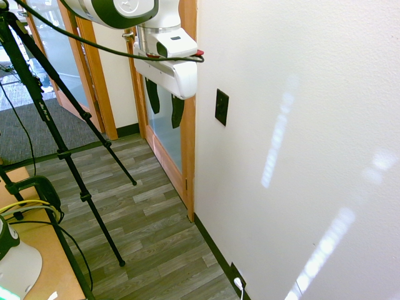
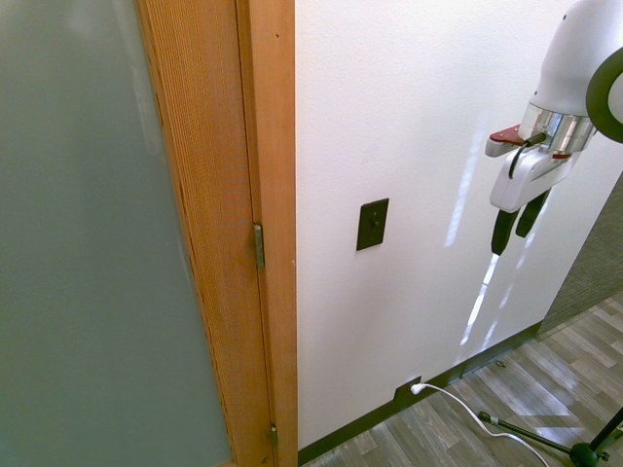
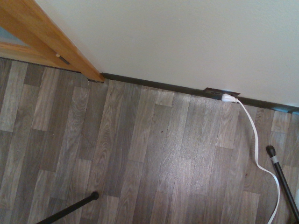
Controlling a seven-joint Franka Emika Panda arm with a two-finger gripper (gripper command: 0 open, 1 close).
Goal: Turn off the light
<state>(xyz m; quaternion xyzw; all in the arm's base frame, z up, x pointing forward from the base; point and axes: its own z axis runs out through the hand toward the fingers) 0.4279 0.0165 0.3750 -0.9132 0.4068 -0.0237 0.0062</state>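
A white arm's gripper hangs in open air, pointing down at the floor, its two dark fingers spread apart and holding nothing. Taking the switch as the landmark and reading the first exterior view from the left: a glass door in a wooden frame stands to the left of the switch, the gripper hanging in front of that frame at about the switch's height, near it but clear of the wall. The switch itself, a small black upright plate, sits on the white wall just past the frame's edge. Far below the switch, at the dark baseboard, a black outlet holds a white plug. In the second exterior view the order reverses: frame, then switch, then gripper well off to its right. The wrist view looks straight down on grey wood-look planks, the baseboard and the plug with its white cord trailing across the floor.
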